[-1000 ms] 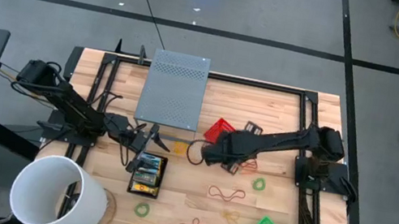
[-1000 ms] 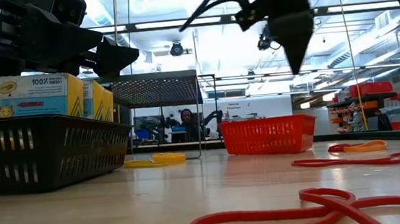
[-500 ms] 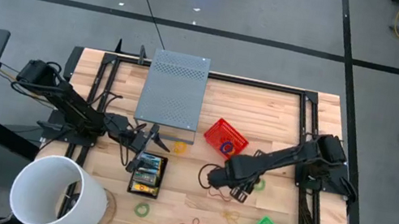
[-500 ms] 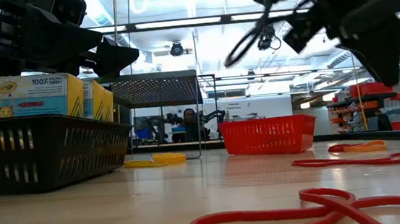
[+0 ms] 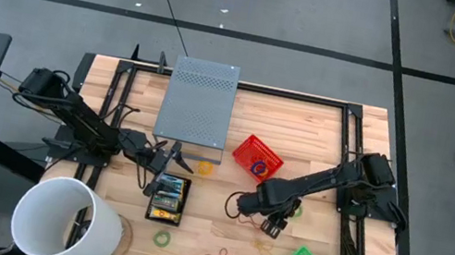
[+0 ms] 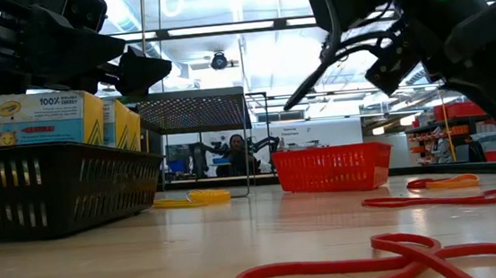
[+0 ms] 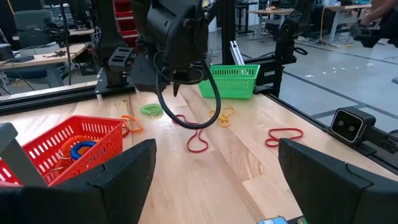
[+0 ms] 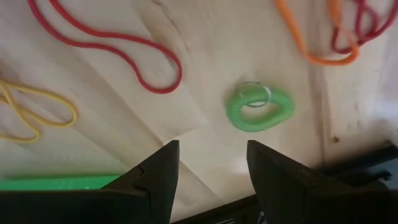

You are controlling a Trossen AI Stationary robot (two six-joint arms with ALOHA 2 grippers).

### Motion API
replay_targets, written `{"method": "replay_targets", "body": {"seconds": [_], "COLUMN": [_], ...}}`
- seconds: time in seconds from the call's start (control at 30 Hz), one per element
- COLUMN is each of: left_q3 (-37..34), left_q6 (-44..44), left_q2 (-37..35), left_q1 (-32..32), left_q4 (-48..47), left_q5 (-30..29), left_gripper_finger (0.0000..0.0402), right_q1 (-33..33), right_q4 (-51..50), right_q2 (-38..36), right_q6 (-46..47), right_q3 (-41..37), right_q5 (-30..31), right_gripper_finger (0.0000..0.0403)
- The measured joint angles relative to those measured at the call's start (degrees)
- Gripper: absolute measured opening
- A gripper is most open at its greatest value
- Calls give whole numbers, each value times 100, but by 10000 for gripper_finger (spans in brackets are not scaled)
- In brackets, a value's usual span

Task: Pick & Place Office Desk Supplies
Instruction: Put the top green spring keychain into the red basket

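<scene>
since earlier, right gripper [image 5: 266,217] drifts toward 6 o'clock, parted and empty over green coil; left gripper [image 5: 167,162] released.

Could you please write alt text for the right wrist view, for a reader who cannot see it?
The right gripper, fingers open, hangs over the wooden table above a green coiled loop. A red rubber band, a yellow one and an orange one lie around it; a green basket's edge shows beside the fingers.
</scene>
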Motion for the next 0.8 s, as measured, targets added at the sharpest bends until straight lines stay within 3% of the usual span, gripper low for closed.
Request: {"method": "replay_targets", "body": {"seconds": [0.47,0.8], "left_q3": [0,0], "left_q6": [-2,-4], "left_q2": [0,0], "left_q1": [0,0], "left_q4": [3,4], "left_q5": [33,33], "left_gripper_finger": [339,339], "right_q1": [-113,-181], "right_q4": [796,1438], "right_q2": [0,-7], "right_q6": [-94,-450], "right_q3": [-1109,-1318], "right_q5": [-207,-247], "right_gripper_finger": [181,176]}}
